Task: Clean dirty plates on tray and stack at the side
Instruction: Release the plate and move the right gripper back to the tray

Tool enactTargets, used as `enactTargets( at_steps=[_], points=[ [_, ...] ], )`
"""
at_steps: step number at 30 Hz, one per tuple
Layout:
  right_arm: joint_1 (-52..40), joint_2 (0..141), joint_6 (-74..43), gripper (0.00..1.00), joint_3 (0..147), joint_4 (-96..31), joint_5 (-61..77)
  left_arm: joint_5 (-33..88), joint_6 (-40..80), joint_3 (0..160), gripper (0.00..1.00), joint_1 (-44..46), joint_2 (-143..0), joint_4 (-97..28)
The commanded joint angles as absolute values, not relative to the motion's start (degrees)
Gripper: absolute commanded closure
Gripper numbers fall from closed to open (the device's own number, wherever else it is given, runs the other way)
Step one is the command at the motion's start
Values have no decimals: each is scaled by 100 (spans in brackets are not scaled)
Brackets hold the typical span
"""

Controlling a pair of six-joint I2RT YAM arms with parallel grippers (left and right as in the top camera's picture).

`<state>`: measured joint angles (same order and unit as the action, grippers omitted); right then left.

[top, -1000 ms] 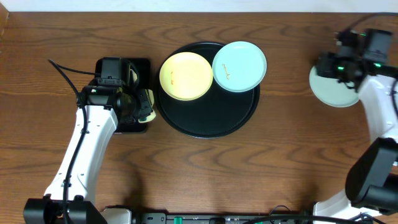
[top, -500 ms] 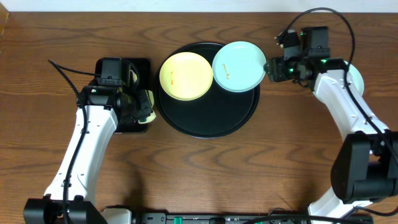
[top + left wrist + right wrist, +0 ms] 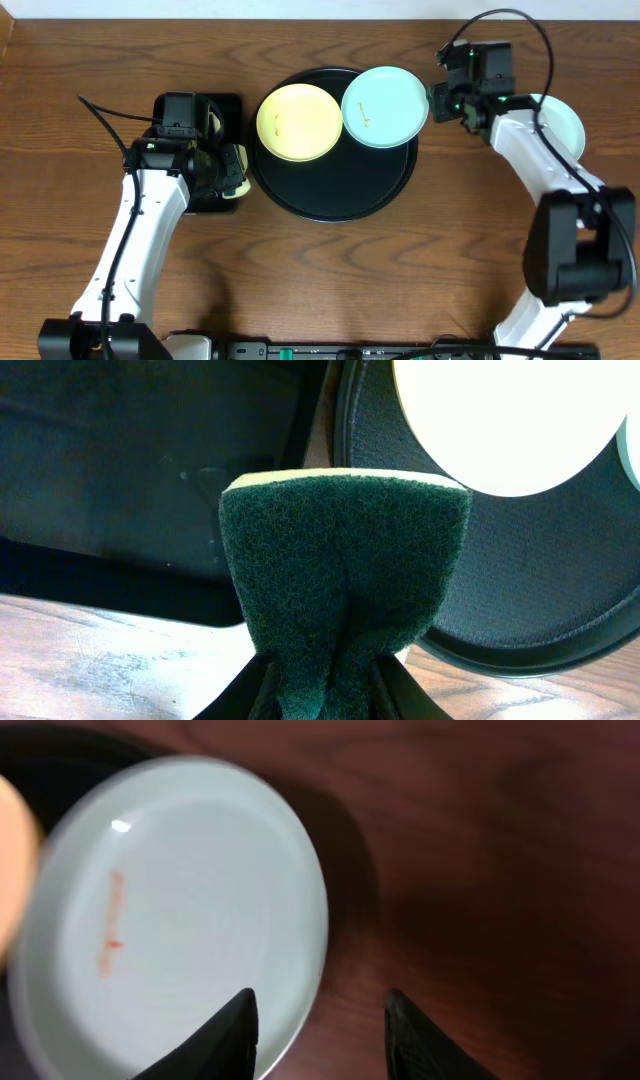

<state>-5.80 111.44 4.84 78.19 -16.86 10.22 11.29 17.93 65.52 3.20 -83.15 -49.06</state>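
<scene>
The round black tray (image 3: 335, 200) holds a pale yellow plate (image 3: 298, 122) and a mint-blue plate (image 3: 385, 106) with an orange smear, which overhangs the tray's right rim. A second mint-blue plate (image 3: 563, 120) lies on the table at the right, partly hidden by my right arm. My right gripper (image 3: 440, 100) is open beside the smeared plate's right edge; in the right wrist view its fingers (image 3: 322, 1020) straddle that plate's rim (image 3: 180, 920). My left gripper (image 3: 228, 170) is shut on a green sponge (image 3: 340, 580), left of the tray (image 3: 540, 590).
A black rectangular tray (image 3: 205, 150) lies under my left gripper, left of the round tray. Wooden table (image 3: 330, 280) all around.
My right arm has swung from the plate at the far right leftwards to the smeared mint-blue plate's right edge, leaving that plate on the table. The left arm has not moved.
</scene>
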Motion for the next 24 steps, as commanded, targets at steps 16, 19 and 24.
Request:
enactTargets(
  at_steps=[16, 19, 24],
  points=[
    [-639, 11524, 502, 99, 7795, -1485, 1354, 1135, 1697, 6493, 92, 303, -8333, -4921],
    [-642, 11030, 502, 99, 7795, -1612, 1330, 1135, 1697, 6493, 92, 303, -8333, -4921],
    [-646, 10320, 502, 99, 7795, -2082, 1199, 1135, 1697, 6493, 92, 303, -8333, -4921]
  ],
)
